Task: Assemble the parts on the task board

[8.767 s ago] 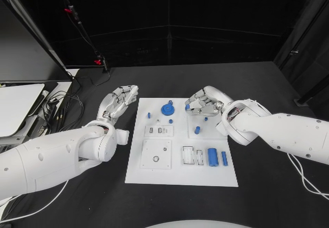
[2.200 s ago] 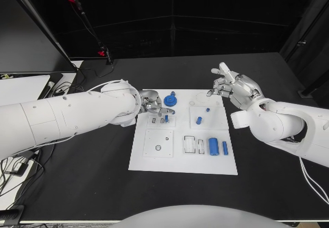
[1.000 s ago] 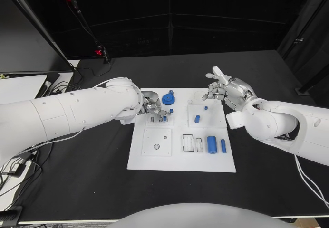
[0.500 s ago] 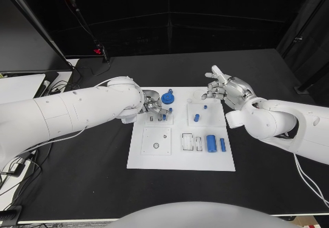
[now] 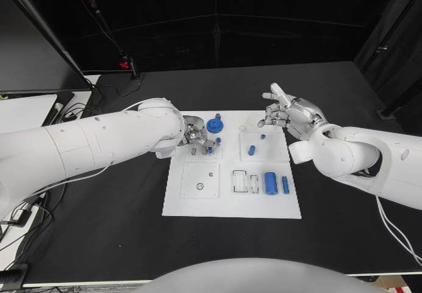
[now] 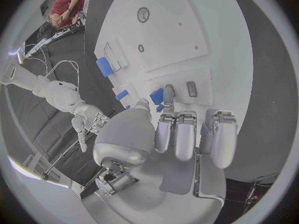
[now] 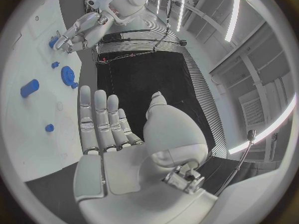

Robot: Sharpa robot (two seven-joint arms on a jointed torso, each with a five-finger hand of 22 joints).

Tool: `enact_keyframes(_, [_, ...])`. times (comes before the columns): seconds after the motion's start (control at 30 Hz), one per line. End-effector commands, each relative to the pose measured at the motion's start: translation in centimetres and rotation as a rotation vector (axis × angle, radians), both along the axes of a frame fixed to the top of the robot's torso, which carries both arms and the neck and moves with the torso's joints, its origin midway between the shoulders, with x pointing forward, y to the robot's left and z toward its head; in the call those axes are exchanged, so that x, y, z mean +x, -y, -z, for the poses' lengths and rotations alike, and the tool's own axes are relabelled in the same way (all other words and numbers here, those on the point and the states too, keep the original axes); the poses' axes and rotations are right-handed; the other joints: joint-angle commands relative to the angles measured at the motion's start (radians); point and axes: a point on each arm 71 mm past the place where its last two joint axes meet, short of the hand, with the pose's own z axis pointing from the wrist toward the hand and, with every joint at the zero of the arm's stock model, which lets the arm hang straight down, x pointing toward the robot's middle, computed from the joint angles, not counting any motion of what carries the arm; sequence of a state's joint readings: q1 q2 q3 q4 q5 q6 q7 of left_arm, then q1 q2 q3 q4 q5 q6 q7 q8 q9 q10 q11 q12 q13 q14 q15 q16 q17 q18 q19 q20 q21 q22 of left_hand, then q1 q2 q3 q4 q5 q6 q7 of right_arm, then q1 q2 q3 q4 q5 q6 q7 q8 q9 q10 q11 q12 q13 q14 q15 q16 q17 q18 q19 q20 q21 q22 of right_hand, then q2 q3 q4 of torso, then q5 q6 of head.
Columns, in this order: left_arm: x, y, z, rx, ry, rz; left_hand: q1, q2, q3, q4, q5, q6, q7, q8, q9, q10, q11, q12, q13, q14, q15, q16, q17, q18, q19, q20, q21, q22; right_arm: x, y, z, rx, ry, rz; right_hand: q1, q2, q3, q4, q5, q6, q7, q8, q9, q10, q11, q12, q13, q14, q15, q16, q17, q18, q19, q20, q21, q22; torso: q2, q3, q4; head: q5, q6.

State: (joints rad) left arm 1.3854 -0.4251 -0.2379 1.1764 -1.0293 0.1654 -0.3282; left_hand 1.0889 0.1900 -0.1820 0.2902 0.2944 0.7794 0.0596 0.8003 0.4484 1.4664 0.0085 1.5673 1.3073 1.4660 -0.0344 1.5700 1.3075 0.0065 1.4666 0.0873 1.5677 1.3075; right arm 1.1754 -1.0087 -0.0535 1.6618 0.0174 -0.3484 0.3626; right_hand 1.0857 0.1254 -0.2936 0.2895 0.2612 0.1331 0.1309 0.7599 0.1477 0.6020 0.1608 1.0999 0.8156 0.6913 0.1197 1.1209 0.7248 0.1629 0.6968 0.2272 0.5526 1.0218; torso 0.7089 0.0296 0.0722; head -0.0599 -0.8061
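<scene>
The white flat task board (image 5: 230, 207) lies in the middle of the black tabletop (image 5: 105, 232). The left robot hand (image 5: 199, 139) is low over the board's far left part and pinches a small blue peg (image 5: 209, 149) with its fingertips. Just beside it sits a round blue gear (image 5: 214, 127). The right robot hand (image 5: 288, 114) hovers over the board's far right corner, fingers spread, holding nothing. No writing can be read.

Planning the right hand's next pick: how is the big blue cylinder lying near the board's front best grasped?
Grip the large blue cylinder across its middle, coming straight down from above. It lies flat with its long sides exposed; a slimmer blue bar lies close alongside, so keep fingers narrow.
</scene>
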Motion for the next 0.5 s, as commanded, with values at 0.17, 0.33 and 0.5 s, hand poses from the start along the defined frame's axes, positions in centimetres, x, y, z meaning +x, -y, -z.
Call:
enact_keyframes(0.17, [-0.04, 0.29, 0.02, 0.004, -0.008, 0.003, 0.024, 0.008, -0.001, 0.000, 0.007, 0.005, 0.001, -0.012, 0.016, 0.104, -0.006, 0.003, 0.263, 0.105, -0.007, 0.001, 0.263, -0.006, 0.104, -0.009, 0.003, 0.263, 0.01, -0.02, -0.08, 0.003, 0.003, -0.003, 0.001, 0.012, -0.007, 0.001, 0.001, -0.006, 0.100, 0.004, -0.002, -0.006, 0.002, 0.005, -0.001, -0.008, 0.000, 0.007, -0.002, 0.016, -0.005, 0.000, -0.006, -0.001, 0.000, 0.0002, 0.0008, -0.003, -0.001])
enact_keyframes(0.33, [-0.04, 0.31, 0.05, 0.005, -0.010, 0.004, 0.043, 0.010, 0.002, 0.001, 0.011, 0.005, 0.000, -0.019, 0.026, 0.104, -0.007, 0.003, 0.263, 0.105, -0.008, 0.001, 0.263, -0.006, 0.104, -0.010, 0.003, 0.263, 0.03, -0.03, -0.06, 0.003, 0.002, -0.003, 0.001, 0.012, -0.007, 0.001, 0.001, -0.006, 0.100, 0.004, -0.002, -0.006, 0.002, 0.005, -0.001, -0.008, 0.000, 0.007, -0.002, 0.016, -0.005, 0.000, -0.006, -0.001, -0.001, 0.0002, 0.0003, -0.004, 0.000])
enact_keyframes(0.5, [-0.03, 0.36, 0.06, 0.005, -0.009, 0.004, 0.050, 0.013, 0.003, 0.001, 0.015, 0.005, 0.000, -0.023, 0.031, 0.104, -0.007, 0.003, 0.263, 0.105, -0.008, 0.001, 0.263, -0.006, 0.104, -0.010, 0.003, 0.263, 0.03, -0.04, -0.03, 0.002, 0.000, -0.003, 0.001, 0.012, -0.007, 0.001, 0.002, -0.007, 0.100, 0.005, -0.002, -0.007, 0.002, 0.006, -0.003, -0.008, 0.000, 0.007, -0.003, 0.016, -0.005, 0.001, -0.006, -0.002, 0.000, -0.0002, 0.0003, -0.004, 0.000])
